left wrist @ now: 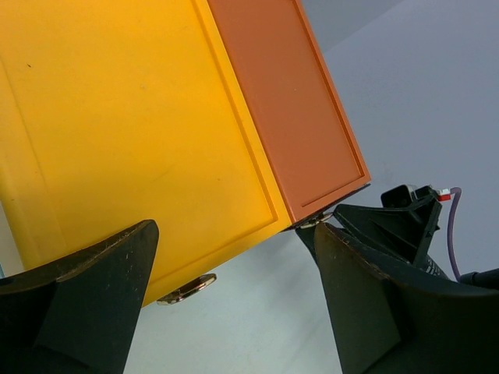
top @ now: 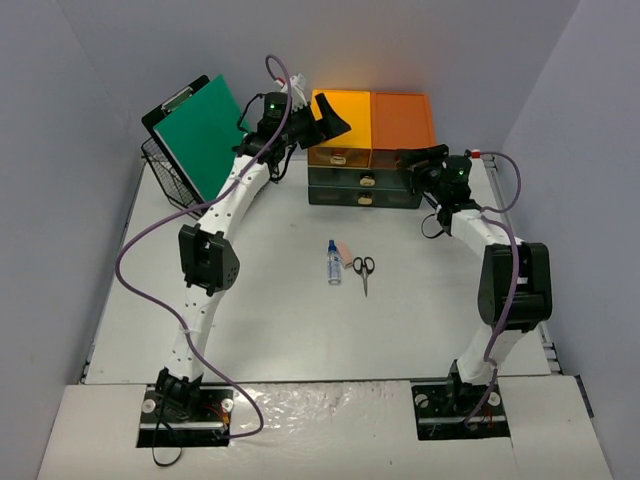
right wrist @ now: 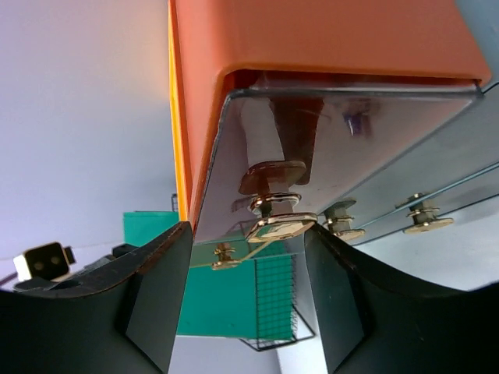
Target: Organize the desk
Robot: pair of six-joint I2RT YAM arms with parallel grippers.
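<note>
The white desk [top: 280,330] carries a drawer unit at the back with a yellow drawer [top: 342,120], an orange drawer [top: 402,120] and dark lower drawers [top: 362,188]. My left gripper [top: 335,122] is open and empty above the yellow drawer [left wrist: 132,117], near its gold handle [left wrist: 187,288]; in its wrist view the gripper [left wrist: 234,230] holds nothing. My right gripper [top: 415,158] is closing at the orange drawer's front [right wrist: 312,39]. In its wrist view the gripper [right wrist: 248,226] straddles the gold handle [right wrist: 281,227], with the right finger [right wrist: 335,296] against the handle.
A small bottle [top: 334,262], a pink piece [top: 343,250] and scissors [top: 362,268] lie mid-desk. A green clipboard [top: 205,135] leans in a black wire basket [top: 165,175] at the back left, also in the right wrist view [right wrist: 226,304]. Grey-blue walls enclose three sides.
</note>
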